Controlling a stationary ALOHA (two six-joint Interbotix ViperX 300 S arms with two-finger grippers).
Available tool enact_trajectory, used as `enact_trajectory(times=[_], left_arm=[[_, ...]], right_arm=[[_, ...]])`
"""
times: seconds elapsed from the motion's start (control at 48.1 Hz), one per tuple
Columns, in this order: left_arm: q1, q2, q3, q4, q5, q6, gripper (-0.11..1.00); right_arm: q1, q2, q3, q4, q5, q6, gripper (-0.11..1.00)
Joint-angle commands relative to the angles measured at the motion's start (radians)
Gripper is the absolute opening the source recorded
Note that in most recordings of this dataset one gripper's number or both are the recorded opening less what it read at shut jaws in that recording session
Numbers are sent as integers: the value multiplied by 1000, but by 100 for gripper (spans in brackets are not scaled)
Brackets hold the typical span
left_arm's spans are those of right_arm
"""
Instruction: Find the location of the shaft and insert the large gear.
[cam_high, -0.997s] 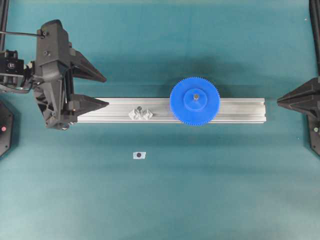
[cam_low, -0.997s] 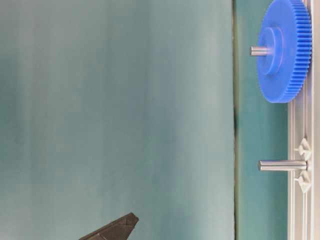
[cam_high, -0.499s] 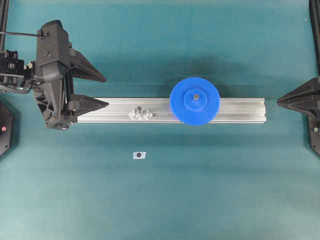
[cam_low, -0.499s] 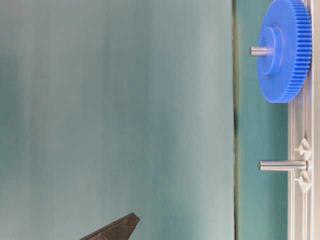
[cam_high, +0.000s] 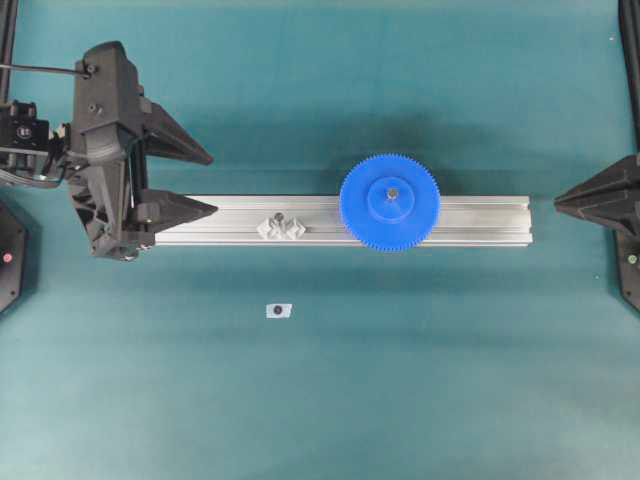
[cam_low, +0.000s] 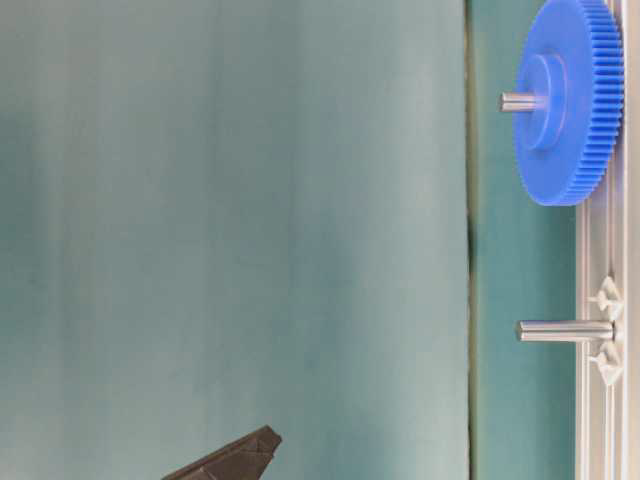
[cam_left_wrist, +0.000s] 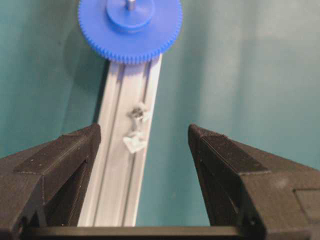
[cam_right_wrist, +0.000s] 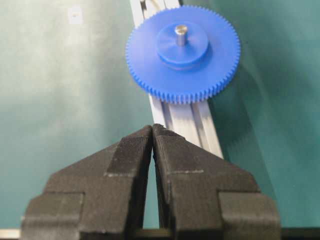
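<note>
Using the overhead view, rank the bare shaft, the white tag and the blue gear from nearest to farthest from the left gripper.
From the left gripper:
1. Bare shaft, on the rail between its two mounts.
2. White tag, on the mat below the rail.
3. Blue gear, farther right on the rail, seated over the other shaft.

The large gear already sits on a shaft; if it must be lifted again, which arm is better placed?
Probably the right: its fingers are shut but point straight at the large gear nearby. The left fingers are open, yet farther along the rail.

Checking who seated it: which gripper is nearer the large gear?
Right, narrowly. The open left gripper sits at the rail's left end; the shut right gripper waits beyond its right end from the large gear.
</note>
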Motion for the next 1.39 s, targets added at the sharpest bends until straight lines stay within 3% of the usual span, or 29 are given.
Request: enact_trajectory(times=[0.0, 1.371], left_arm=[[-3, -5, -9, 3, -5, 2, 73], [-44, 21, 0, 3, -67, 0, 73]], right_arm=[[-2, 3, -12, -2, -5, 8, 14], [-2, -2, -8, -8, -9, 6, 14]])
